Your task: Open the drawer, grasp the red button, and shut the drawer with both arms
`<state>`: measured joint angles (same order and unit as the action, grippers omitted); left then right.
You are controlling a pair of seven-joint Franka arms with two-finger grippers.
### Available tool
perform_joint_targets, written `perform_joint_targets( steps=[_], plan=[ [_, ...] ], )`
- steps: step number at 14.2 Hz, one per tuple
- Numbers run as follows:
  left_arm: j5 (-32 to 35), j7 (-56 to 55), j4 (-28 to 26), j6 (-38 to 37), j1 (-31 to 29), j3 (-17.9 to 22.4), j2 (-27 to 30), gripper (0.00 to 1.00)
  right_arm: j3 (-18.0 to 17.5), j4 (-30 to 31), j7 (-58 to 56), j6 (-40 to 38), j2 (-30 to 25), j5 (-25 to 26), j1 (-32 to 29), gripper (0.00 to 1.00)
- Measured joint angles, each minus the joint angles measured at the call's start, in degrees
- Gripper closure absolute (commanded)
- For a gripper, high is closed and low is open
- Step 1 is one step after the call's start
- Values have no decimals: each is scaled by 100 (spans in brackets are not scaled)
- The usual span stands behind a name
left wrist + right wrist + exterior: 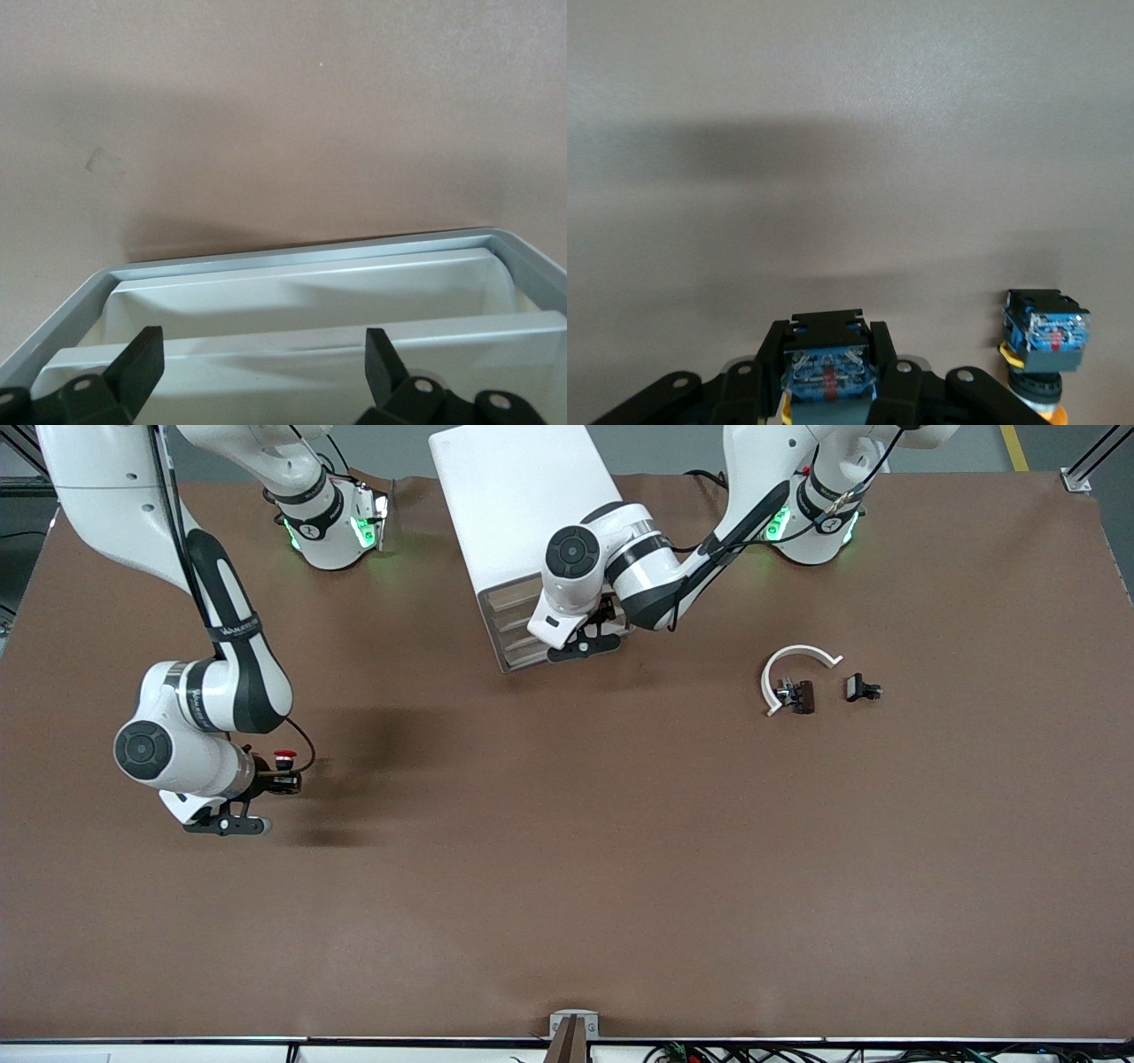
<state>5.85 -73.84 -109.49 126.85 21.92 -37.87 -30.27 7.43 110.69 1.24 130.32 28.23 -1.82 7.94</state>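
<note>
bare table (567, 850) mid-span, cabinet (523, 514) between arm bases

A small blue-and-black plastic button (826, 332) is squeezed between the two fingers of the black right gripper (830, 356). A second blue-and-black button with a yellow-orange end (1045, 332) is seen at three o'clock from it, apart, on the flat brown table (833, 133).

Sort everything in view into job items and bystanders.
Job:
white cabinet's cream-fronted drawer
red-capped black-and-blue push button
left gripper, over the drawer
right gripper, holding that button

Bystanders:
yellow-orange-capped button
white curved plastic strip
two small black parts
</note>
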Motion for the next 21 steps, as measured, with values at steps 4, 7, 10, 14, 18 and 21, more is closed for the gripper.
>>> perform_joint_targets(
  steps=[4,7,10,14,18,21],
  plan=[
    [18,-24,99,-378,-644,-6,300,0,0,-6,-67,105,167,0,-38,95],
    [496,49,287,-496,-1380,-5,471,0,0,-5,-74,236,279,0,-78,95],
    [866,346,396,-658,-2089,-7,638,0,-2,-5,-75,300,341,0,-86,92],
    [881,1309,565,-954,-3086,-10,1080,0,-4,-5,-76,305,361,0,-91,82],
    [881,2495,1167,-1621,-3911,1,1201,0,-7,-6,-77,305,361,0,-93,16],
    [881,3044,1511,-1691,-4396,8,1199,0,-10,-22,-78,305,361,0,-93,0]
  ],
)
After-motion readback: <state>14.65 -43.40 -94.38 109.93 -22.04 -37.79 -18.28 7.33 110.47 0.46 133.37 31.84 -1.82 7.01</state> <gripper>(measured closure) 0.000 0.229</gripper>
